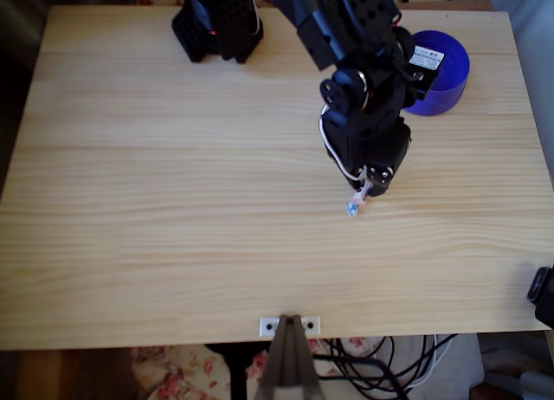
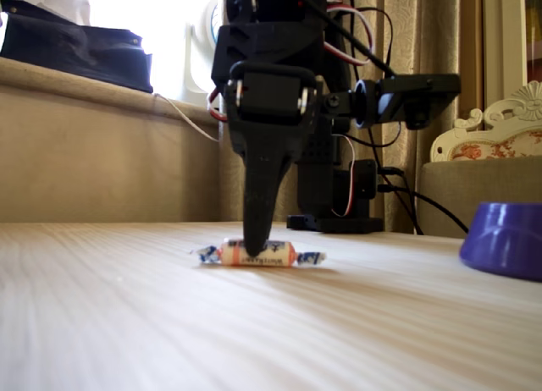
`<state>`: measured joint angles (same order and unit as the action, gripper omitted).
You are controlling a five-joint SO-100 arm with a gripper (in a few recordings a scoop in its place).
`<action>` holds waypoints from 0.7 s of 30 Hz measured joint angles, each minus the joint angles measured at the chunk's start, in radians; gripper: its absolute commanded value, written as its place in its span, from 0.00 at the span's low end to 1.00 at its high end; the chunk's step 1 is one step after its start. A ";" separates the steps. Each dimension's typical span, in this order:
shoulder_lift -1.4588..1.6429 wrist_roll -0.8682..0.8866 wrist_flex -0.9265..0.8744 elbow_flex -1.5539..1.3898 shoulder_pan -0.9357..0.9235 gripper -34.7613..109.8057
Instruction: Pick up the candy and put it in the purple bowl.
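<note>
- Candy (image 2: 258, 254) lies flat on the desk (image 1: 173, 201), with the bowl (image 1: 446, 80) at about 1 o'clock from it, well apart.
- Pincer (image 2: 254, 245) tips sit on the candy's middle; whether it is gripping, I cannot tell.
- Best squeeze the plump middle, then lift straight.

So the gripper (image 1: 367, 189) sat right of centre on the table (image 1: 173, 201) in the overhead view, pointing down toward the near edge. The candy (image 1: 353, 206) lay on the table right at its tip, poking out just below and a bit left of it. In the fixed view the gripper (image 2: 254, 243) came straight down onto the middle of the candy (image 2: 261, 254), whose two ends stuck out left and right of the tip. The purple bowl (image 1: 439, 73) stood on the table well up and to the right of the gripper overhead, near the far right corner; in the fixed view the bowl (image 2: 505, 239) was off to the right of the gripper.
</note>
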<state>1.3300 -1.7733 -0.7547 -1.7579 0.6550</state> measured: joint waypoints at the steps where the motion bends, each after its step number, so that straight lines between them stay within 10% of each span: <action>1: 0.000 0.005 0.000 0.000 0.000 0.25; 21: 0.104 0.919 -0.626 0.660 -0.020 0.24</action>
<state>1.4343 -0.8544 -1.3806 -1.0983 0.6351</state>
